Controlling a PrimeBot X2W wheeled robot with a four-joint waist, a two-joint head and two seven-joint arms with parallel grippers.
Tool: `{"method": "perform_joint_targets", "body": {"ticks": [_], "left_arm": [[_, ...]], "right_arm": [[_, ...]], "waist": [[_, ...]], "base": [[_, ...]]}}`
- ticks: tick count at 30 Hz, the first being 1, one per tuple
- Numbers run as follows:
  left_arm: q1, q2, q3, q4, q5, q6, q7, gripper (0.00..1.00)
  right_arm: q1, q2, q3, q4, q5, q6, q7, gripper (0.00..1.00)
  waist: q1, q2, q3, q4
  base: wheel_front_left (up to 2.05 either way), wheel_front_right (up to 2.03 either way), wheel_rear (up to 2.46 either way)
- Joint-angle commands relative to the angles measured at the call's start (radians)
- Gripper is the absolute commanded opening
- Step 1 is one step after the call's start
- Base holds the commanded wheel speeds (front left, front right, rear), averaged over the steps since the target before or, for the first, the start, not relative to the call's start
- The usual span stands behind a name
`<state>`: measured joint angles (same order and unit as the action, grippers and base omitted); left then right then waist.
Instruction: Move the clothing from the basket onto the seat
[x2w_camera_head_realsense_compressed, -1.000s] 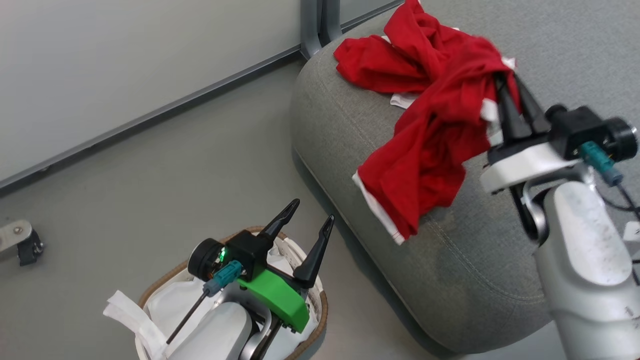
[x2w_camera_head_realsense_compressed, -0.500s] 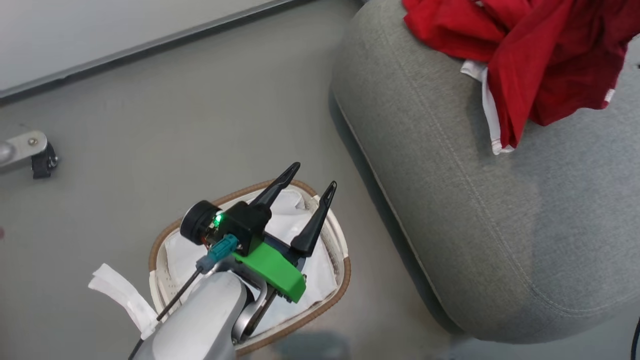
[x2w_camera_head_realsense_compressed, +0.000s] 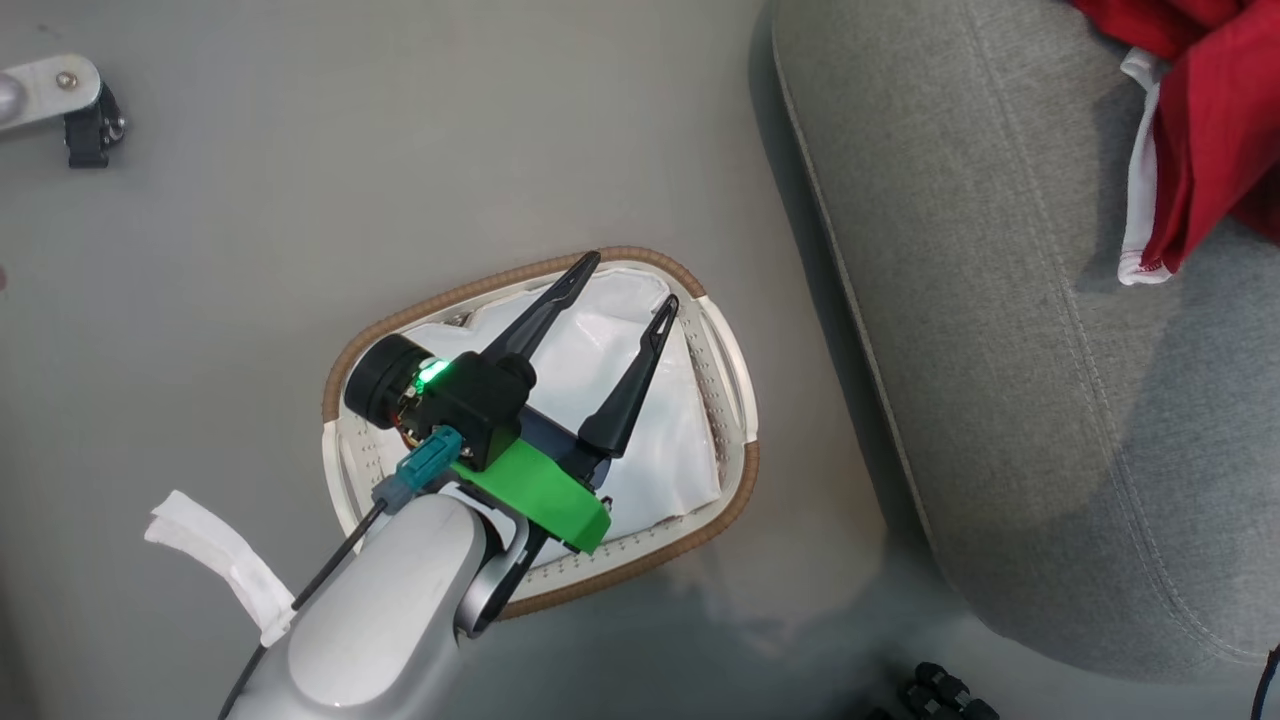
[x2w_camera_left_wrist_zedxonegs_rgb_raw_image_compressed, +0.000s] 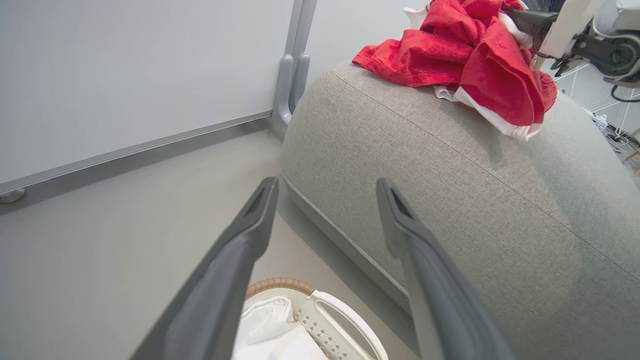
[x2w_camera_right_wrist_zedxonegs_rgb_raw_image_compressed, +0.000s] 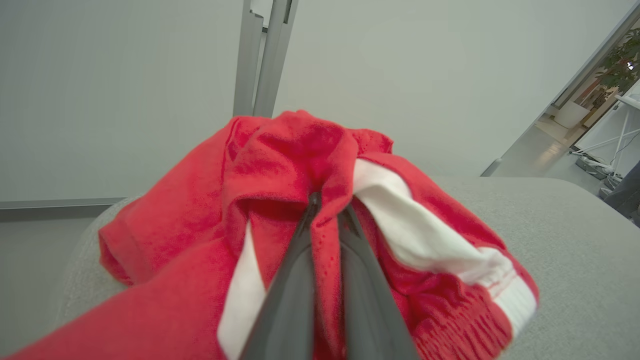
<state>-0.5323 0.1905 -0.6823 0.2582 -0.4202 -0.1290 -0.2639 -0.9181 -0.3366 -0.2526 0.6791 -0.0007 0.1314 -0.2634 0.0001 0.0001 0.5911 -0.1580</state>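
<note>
Clothing (x2w_camera_head_realsense_compressed: 1215, 130) lies bunched on the seat (x2w_camera_head_realsense_compressed: 980, 300) at the upper right of the head view, with one white-trimmed hem hanging toward the cushion's rounded edge. Right tool (x2w_camera_right_wrist_zedxonegs_rgb_raw_image_compressed: 329, 202) is pinched narrow on a fold of the red fabric, which wraps over both its fingers at the centre of its wrist view. Left tool (x2w_camera_head_realsense_compressed: 630, 280) stands wide and holds nothing, hovering over the basket (x2w_camera_head_realsense_compressed: 640, 252) at centre frame. The white liner (x2w_camera_head_realsense_compressed: 650, 400) shows inside, so I judge the basket emptied.

The fabric looks light, soft and limp. It should drape, drag and cling rather than slide as one block, so a pinch on a thick bunched fold or the seamed white trim would likely hold better than a single layer.

On release, cloth may snag on the fingers, or the hanging hem may pull the pile toward the seat's curved edge and the floor (x2w_camera_head_realsense_compressed: 300, 200). Open room lies across the broad grey cushion toward the lower right. The basket sits near the seat's edge, apart from it.
</note>
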Motion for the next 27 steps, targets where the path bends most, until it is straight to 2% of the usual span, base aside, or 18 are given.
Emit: {"method": "perform_joint_targets", "body": {"ticks": [1,3,4,5,6,7,8,9,20,27], "left_arm": [[-0.018,0.011,0.001,-0.007,0.002,-0.003,-0.001,1.00],[-0.017,0.014,0.002,-0.010,-0.001,-0.003,-0.001,1.00],[-0.017,0.015,0.003,-0.010,-0.002,-0.003,-0.001,1.00],[-0.015,0.018,0.006,-0.009,-0.004,-0.003,-0.001,1.00],[-0.013,0.018,0.011,-0.009,-0.004,-0.003,-0.001,1.00],[-0.009,0.018,0.012,-0.012,-0.007,-0.003,-0.001,1.00],[-0.004,0.019,0.014,-0.009,-0.005,-0.003,-0.001,1.00],[0.002,0.019,0.018,-0.006,-0.008,-0.003,-0.001,1.00],[0.076,-0.020,0.120,0.039,0.003,-0.003,-0.001,1.00],[0.164,-0.056,0.232,0.064,-0.013,-0.003,-0.001,1.00]], "right_arm": [[0.017,0.001,-0.010,0.006,-0.013,-0.001,-0.002,0.00],[0.030,0.013,-0.018,0.008,-0.019,-0.001,-0.002,0.00],[0.035,0.017,-0.023,0.007,-0.022,-0.001,-0.002,0.07],[0.043,0.022,-0.027,0.005,-0.026,-0.001,-0.002,0.21],[0.051,0.026,-0.029,0.003,-0.029,-0.001,-0.002,0.29],[0.061,0.031,-0.031,0.000,-0.034,-0.001,-0.002,0.49],[0.069,0.034,-0.032,-0.004,-0.038,-0.001,-0.002,0.78],[0.080,0.040,-0.030,-0.011,-0.045,-0.001,-0.002,1.00],[0.185,0.052,0.017,-0.076,-0.083,-0.001,-0.002,1.00],[0.228,0.046,0.087,-0.116,-0.077,-0.001,-0.002,1.00]], "waist": [[-0.0001,-0.0001,0.045,0.031],[-0.0001,-0.0001,0.045,0.027],[-0.0001,-0.0001,0.044,0.025],[-0.0001,-0.0001,0.040,0.021],[-0.0001,-0.0001,0.036,0.018],[-0.0001,-0.0001,0.029,0.014],[-0.0001,-0.0001,0.023,0.012],[-0.0001,-0.0001,0.013,0.009],[-0.0001,-0.0001,-0.145,0.001],[-0.0001,-0.0001,-0.292,0.036]], "base": [[0.00,0.00,0.00],[0.00,0.00,0.00],[0.00,0.00,0.00],[0.00,0.00,0.00],[0.00,0.00,0.00],[0.00,0.00,0.00],[0.00,0.00,0.00],[0.00,0.00,0.00],[0.00,0.00,0.00],[0.00,0.00,0.00]]}}
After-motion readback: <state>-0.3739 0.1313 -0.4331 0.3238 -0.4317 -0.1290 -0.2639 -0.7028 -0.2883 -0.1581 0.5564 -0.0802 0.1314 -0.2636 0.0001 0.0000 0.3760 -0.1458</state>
